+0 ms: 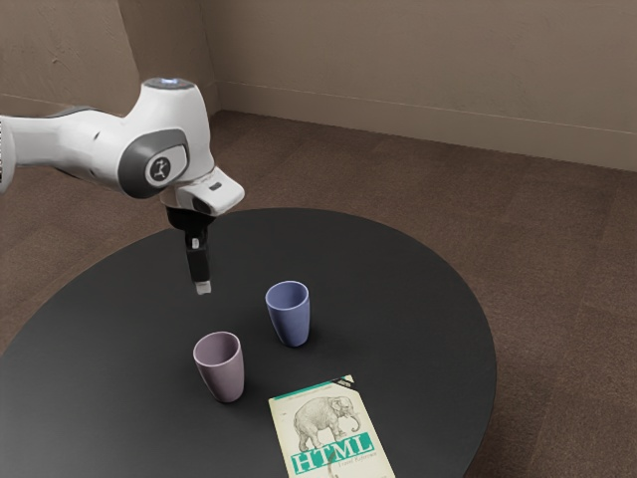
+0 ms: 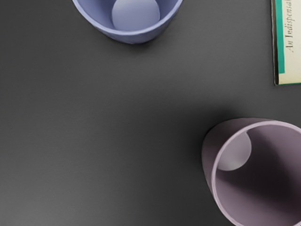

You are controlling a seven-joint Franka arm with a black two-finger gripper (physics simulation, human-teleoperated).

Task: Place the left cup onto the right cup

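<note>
Black two-finger gripper (image 1: 203, 286) hanging above round black table (image 1: 418, 299), left of centre, open or closed impossible to tell, mauve tapered cup (image 1: 219, 365) upright at lower centre, blue tapered cup (image 1: 288, 312) upright near its upper right, apart, cream HTML book (image 1: 328, 438) at bottom edge.

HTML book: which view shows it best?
Exterior view. The book lies cover up by the mauve cup, elephant and HTML title legible, its lower end cut off. Wrist view catches a strip of its cover with a teal band and some lettering.

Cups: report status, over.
Above the table, hand clear of both cups. Upright and apart: mauve cup, blue cup; not stacked. No obstruction: book lies beside mauve cup, not between them.
</note>
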